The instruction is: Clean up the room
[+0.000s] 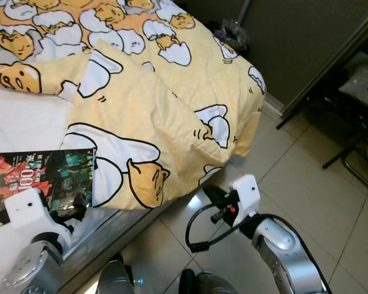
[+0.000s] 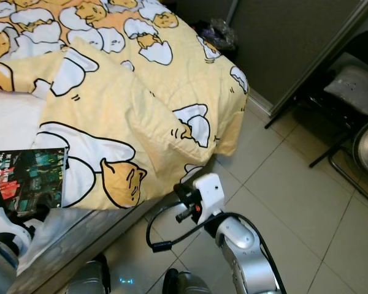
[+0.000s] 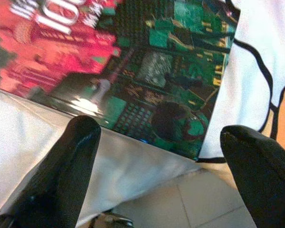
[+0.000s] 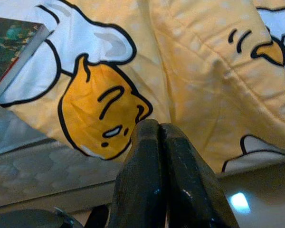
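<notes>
A bed [image 1: 24, 122] with a white sheet is taking up the left and far part of the scene, and a yellow quilt [image 1: 172, 92] printed with cartoon egg figures is lying across it, its near corner hanging over the bed's edge toward the tiled floor [image 1: 294, 202]. A book [image 1: 46, 179] with a red and green cover is lying flat on the sheet at the near left edge of the bed, its right side touching the edge of the quilt.

The left gripper [image 3: 156, 152] is hovering just near of the book's near edge, its fingers [image 3: 71, 166] standing wide apart and holding nothing; the book's cover is showing between them in the left wrist view.

The right gripper [image 4: 159, 142] is hanging over the floor just near of the quilt's overhanging corner, its fingers [image 4: 142, 161] pressed together with nothing between them. A black cable [image 1: 199, 236] is looping beside the right wrist.

On the far right, a dark chair [image 2: 349, 92] is standing on the tiles beside a grey wall [image 1: 294, 43], and a small dark bundle [image 1: 233, 33] is lying on the floor at the far corner of the bed.
</notes>
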`<state>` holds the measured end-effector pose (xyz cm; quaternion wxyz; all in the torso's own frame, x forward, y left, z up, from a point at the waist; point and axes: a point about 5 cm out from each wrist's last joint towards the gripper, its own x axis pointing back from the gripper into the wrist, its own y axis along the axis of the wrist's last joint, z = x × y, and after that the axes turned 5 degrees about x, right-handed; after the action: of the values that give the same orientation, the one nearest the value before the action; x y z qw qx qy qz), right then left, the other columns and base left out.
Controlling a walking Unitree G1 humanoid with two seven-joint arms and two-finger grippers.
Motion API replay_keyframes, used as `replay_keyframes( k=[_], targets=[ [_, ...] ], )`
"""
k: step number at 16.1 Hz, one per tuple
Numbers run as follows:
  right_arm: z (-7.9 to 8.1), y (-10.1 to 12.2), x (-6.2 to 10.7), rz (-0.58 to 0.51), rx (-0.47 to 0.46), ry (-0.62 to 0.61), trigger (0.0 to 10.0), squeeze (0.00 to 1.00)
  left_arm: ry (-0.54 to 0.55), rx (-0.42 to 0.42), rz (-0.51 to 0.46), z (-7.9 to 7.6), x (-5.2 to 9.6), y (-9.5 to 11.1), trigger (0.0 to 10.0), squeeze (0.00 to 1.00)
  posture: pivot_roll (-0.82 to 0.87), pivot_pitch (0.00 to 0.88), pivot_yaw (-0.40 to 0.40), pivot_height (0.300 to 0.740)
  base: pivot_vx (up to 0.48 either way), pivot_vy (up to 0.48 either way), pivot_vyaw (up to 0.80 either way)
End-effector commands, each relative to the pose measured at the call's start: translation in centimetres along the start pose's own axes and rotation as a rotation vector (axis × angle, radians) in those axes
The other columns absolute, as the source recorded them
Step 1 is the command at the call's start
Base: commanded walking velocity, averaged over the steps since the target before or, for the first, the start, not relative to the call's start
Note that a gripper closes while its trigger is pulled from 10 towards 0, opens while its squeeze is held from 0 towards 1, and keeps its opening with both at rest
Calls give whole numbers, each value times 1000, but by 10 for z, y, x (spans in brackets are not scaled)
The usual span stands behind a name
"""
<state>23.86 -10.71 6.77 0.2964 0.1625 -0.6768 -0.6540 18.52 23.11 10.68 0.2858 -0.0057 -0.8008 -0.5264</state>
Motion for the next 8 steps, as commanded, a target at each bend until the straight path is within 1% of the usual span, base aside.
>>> replay_keyframes(
  k=[1, 2, 4, 5, 8],
  targets=[
    [-5, -2, 5, 12, -10, -35, 10000, 0, 19, 29, 62, -1, -6, -11, 10000, 0, 61, 227, -168, 740, 0, 0, 0],
    [-6, -1, 6, 13, -9, -39, 10000, 0, 23, 41, 90, -4, -10, -17, 10000, 0, 54, 227, -167, 740, 0, 0, 0],
    [-9, 1, 9, 20, -1, -49, 10000, 0, 49, 64, 136, -1, -20, -26, 10000, 0, 31, 232, -172, 740, 0, 0, 0],
    [-10, 1, 11, 23, 2, -52, 10000, 0, 60, 73, 141, 0, -21, -27, 10000, 0, 24, 236, -172, 740, 0, 0, 0],
    [-11, -2, 17, 38, 2, -60, 10000, 0, 95, 119, 129, 4, -37, -25, 10000, 0, 18, 247, -179, 740, 0, 0, 0]
  ],
)
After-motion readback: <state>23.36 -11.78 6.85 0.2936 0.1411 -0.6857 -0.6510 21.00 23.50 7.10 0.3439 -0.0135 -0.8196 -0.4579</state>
